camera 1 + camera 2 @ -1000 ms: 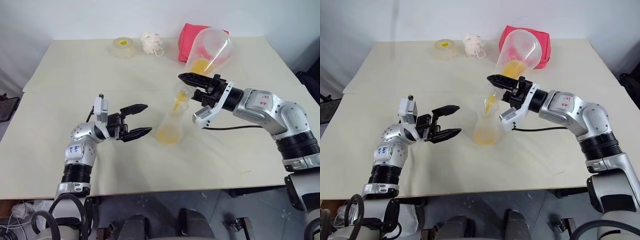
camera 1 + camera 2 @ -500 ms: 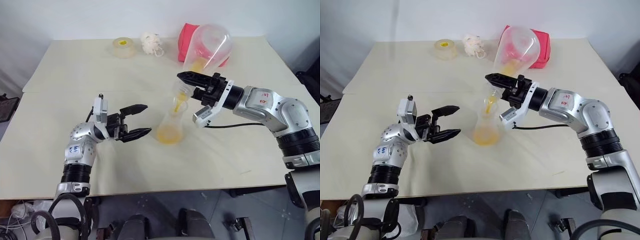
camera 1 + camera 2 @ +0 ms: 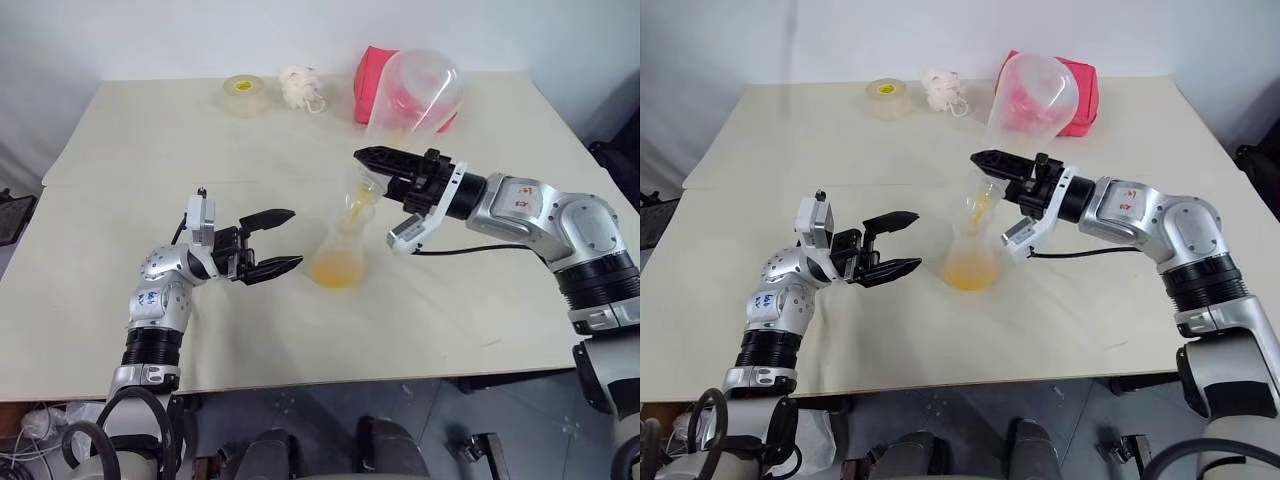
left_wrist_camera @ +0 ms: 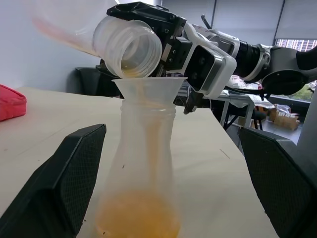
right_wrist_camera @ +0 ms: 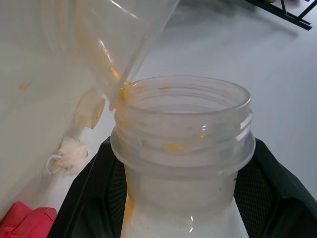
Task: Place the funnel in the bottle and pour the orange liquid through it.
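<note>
Right gripper (image 3: 385, 168) pinches the neck of an upturned flask (image 3: 415, 95), draining into the funnel (image 4: 148, 88) seated in the bottle (image 3: 340, 255). Orange liquid (image 3: 336, 271) pools inside. Left gripper (image 3: 282, 240) spread, beside the bottle. Risk: unsteadied bottle tips if nudged.

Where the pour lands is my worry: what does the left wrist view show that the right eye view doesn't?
Left wrist view: the tilted flask's mouth above the funnel in the bottle, orange liquid pooled at its bottom. Right eye view: tape roll, white puff and red pouch farther back. Both: the right gripper clamping the tilted flask.
</note>
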